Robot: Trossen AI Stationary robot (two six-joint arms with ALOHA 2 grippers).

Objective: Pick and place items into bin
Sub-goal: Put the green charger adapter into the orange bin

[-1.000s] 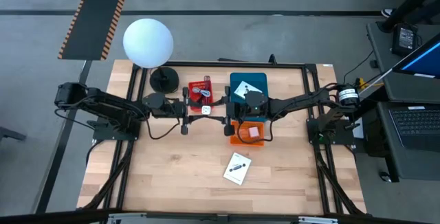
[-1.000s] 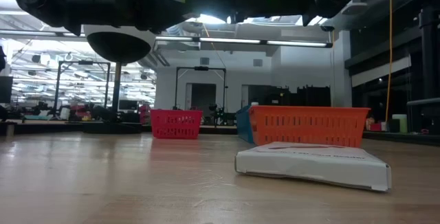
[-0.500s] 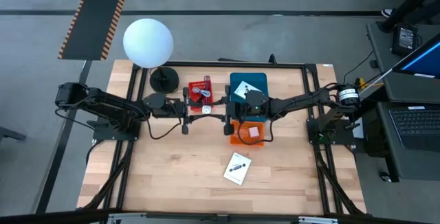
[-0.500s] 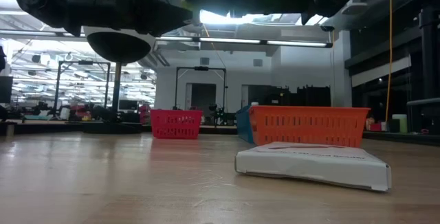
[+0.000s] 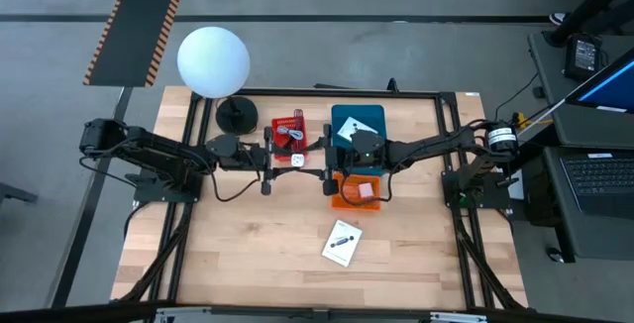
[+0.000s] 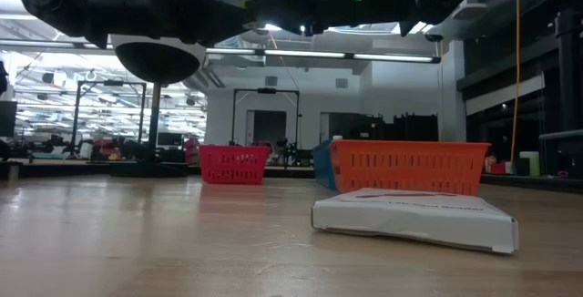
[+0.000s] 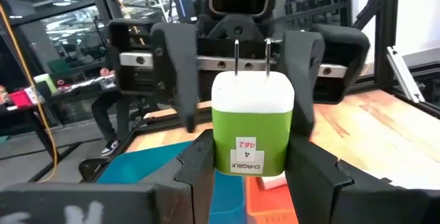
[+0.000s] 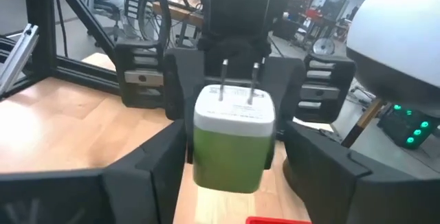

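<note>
A green charger cube point(image 7: 251, 131) with a white top and two metal prongs hangs in mid-air above the table's middle point(image 5: 297, 161), prongs up. My left gripper point(image 7: 253, 172) is shut on it. My right gripper point(image 8: 237, 165) faces it from the table's right point(image 5: 329, 171). It is open, a finger on either side of the cube point(image 8: 230, 138), with a narrow gap on each side. A white card box point(image 5: 342, 242) lies flat on the table nearer the front edge. A pink square point(image 5: 364, 190) lies in the orange basket. My left gripper pinches the cube's green lower body point(image 7: 227, 162) between its two fingers point(image 7: 201, 172), one on each side face. It comes level from the table's left. The cube is lifted clear and stands upright, with its white pronged end point(image 7: 251, 90) past the fingertips.
Three bins sit near the far edge: a red basket point(image 5: 289, 135), a blue bin point(image 5: 357, 123) and an orange basket point(image 5: 347, 196) under my right arm. The white globe lamp point(image 5: 213, 60) and its black base point(image 5: 236, 115) stand far left. Bare wood lies at the front.
</note>
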